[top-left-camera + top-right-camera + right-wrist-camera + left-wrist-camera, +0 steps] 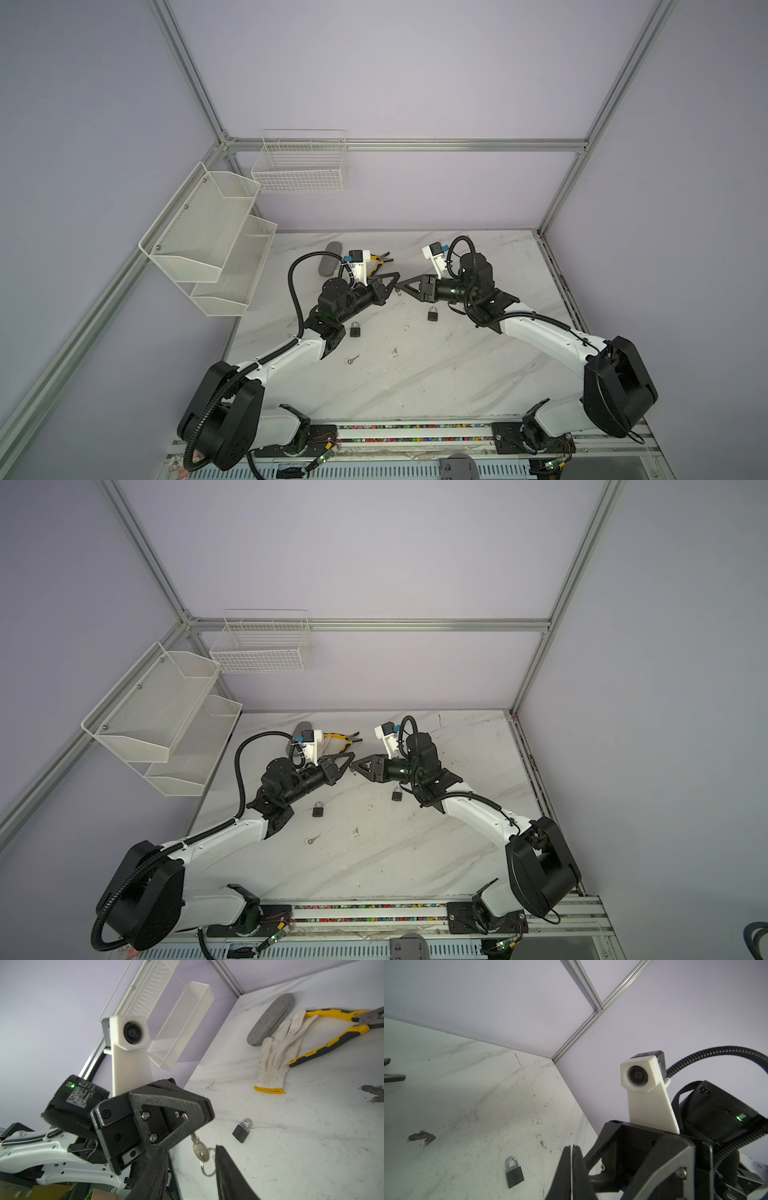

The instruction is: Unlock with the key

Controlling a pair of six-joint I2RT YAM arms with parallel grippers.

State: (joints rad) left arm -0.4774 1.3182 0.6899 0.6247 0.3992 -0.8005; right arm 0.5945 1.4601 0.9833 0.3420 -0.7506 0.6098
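- Closest to the right wrist lens is the right gripper (190,1147), its two dark fingers spread apart and pinching nothing.
- Between those fingers hangs a silver key (198,1148) with a wire ring (206,1165) through its head. Whether either finger touches it, I cannot tell.
- Clamped tight on the key's blade is the left gripper (197,1120), which holds it in the air above the table (457,374).
- Both top views show the two grippers meeting tip to tip over the middle of the table, raised off it.
- One black padlock (354,329) lies flat beside the left arm's wrist, and a second padlock (432,313) lies just in front of the right gripper. Both shackles look closed.
- Nearer the front edge a spare key (352,359) lies on the marble, apart from both locks.
- At the back lie yellow-handled pliers (332,1036), a white glove (278,1051) and a grey oval pad (270,1018). The glove overlaps the other two.
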